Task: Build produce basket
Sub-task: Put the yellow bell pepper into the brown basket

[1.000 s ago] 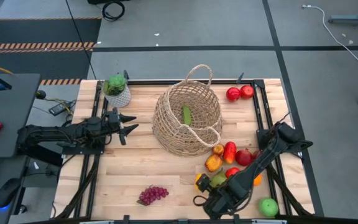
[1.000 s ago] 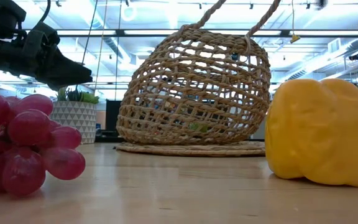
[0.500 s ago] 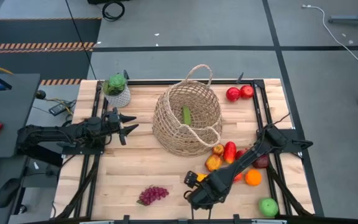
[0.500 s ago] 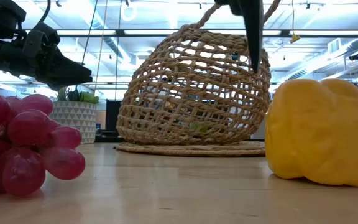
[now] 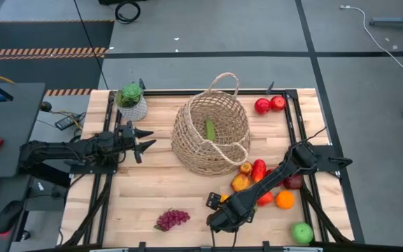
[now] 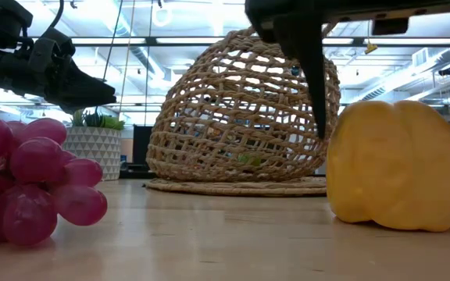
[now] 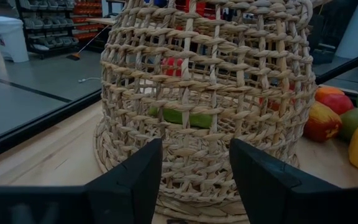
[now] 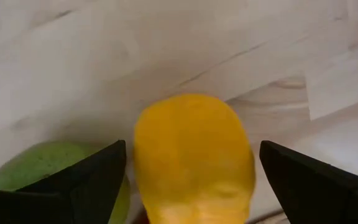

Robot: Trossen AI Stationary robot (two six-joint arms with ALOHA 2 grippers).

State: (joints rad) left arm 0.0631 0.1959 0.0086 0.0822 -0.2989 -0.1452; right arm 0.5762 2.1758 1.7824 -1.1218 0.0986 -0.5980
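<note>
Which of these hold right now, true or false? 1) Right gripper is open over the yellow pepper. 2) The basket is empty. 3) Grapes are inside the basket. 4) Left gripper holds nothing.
1) True: the right gripper has its fingers spread to either side of the yellow pepper.
2) False: a green cucumber lies inside the basket.
3) False: the grape bunch lies on the table, outside the basket.
4) True: the left gripper is empty, beside the basket.
</note>
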